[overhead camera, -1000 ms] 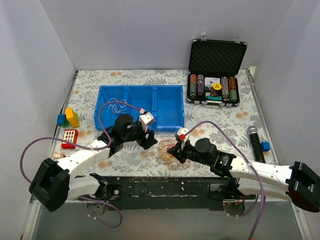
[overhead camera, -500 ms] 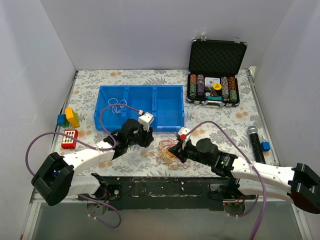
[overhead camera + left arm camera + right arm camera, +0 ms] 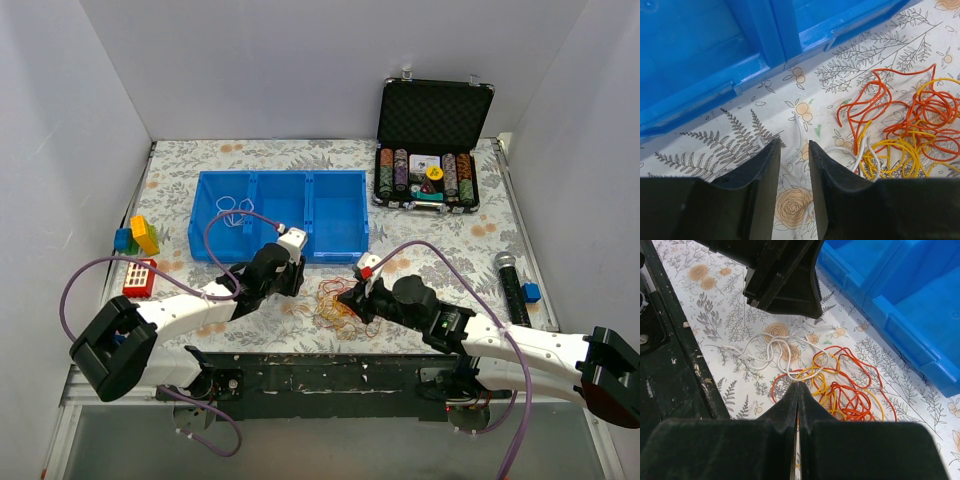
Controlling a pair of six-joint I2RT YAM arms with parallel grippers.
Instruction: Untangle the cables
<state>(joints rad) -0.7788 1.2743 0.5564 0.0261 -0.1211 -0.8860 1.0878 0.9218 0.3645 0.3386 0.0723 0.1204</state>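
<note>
Status: early. Cables (image 3: 335,305) sit in one heap at the middle of the table's (image 3: 250,155) near edge, just in front of the blue bin (image 3: 280,173). Red and yellow loops are fully interlaced, and the white cord (image 3: 772,352) spills out one side but crosses into them. Loose white loop (image 3: 232,208) in the bin's left compartment is probably one already separated. Left gripper (image 3: 795,145) is slightly parted over the white cord, clamping nothing. Right gripper (image 3: 797,386) is pressed closed at the heap's edge; can't tell if a strand is pinched.

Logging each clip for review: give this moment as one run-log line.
left gripper: narrowly open over white strand | right gripper: shut on cables | cables: tangled beside blue bin
</note>
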